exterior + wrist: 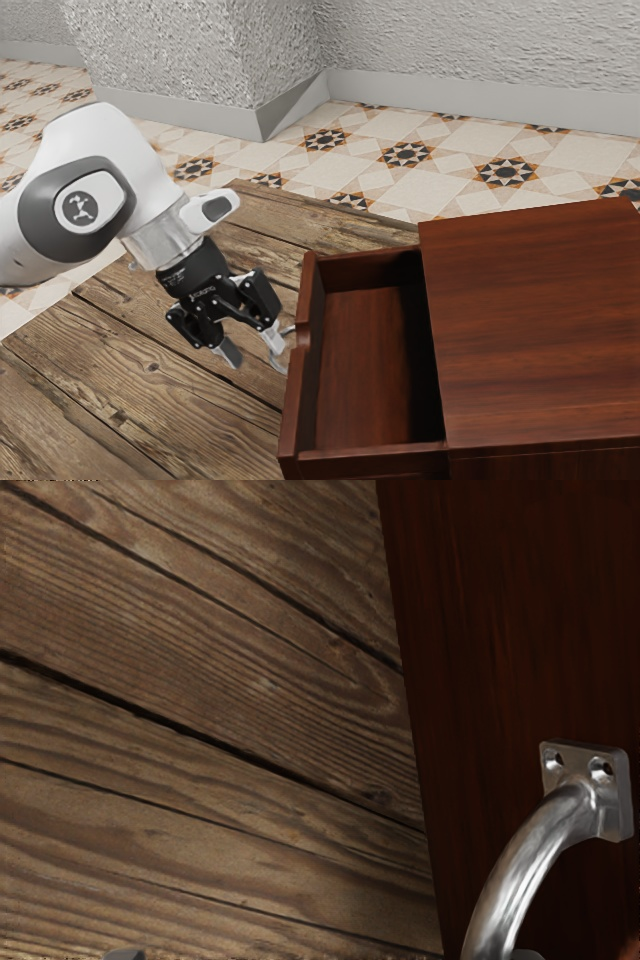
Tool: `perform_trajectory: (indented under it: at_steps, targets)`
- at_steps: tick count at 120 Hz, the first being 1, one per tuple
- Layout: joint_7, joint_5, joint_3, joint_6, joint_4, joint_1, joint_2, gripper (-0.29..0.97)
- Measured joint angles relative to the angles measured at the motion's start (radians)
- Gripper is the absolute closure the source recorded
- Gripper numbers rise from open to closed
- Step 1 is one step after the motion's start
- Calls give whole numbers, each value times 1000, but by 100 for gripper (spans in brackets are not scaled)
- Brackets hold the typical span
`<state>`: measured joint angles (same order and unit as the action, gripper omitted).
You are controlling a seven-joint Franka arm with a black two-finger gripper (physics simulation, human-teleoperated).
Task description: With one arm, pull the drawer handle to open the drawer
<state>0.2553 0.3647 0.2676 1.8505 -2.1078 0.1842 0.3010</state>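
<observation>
You are looking at the drawer (365, 380) standing pulled well out of the dark red cabinet (530, 320), in the lower middle of the exterior view. Its inside is lying open to the camera, showing bare wood on its bottom and walls. The cabinet is filling the lower right of that frame.

Your claw (256, 358) is hanging just left of the drawer front (300, 390), in the lower centre-left. Its black fingers (231, 352) are standing apart and pointing down toward the bench (110, 410), gripping nothing between them. The metal handle (289, 329) is sticking out from the drawer front's outer face, just beside the finger nearer the drawer. You cannot tell from here whether that finger is touching it. In the wrist view the curved handle is arching away from its screwed plate (585, 785) near the lower right corner, against the red wood, with bench planks spreading to the left.

The drawer's front edge is sitting close to the claw, so room on that side is tight. Open planks are stretching to the left and lower left of the claw, under the arm (80, 205) coming in from the upper left. Beyond the bench, patterned floor tiles (430, 150) are running up to the grey wall (480, 40) across the top.
</observation>
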Motion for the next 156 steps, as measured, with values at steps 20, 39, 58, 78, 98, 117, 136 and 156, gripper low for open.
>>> perform_trajectory:
  at_steps: [20, 39, 58, 78, 98, 117, 136, 156]
  targets:
    - [-1, -32, 13, -24, 0, 0, 10, 25]
    - [-2, -42, 21, -45, 0, 0, 20, 25]
    - [-3, -49, 29, -63, 0, 0, 25, 25]
    - [-3, -56, 30, -73, 0, 1, 34, 23]
    - [-3, -58, 30, -77, 1, 4, 38, 21]
    - [-3, -59, 30, -79, 2, 6, 38, 18]
    - [-3, -60, 30, -80, 3, 9, 50, 17]
    - [-3, -78, 30, -81, 4, 22, 78, 16]
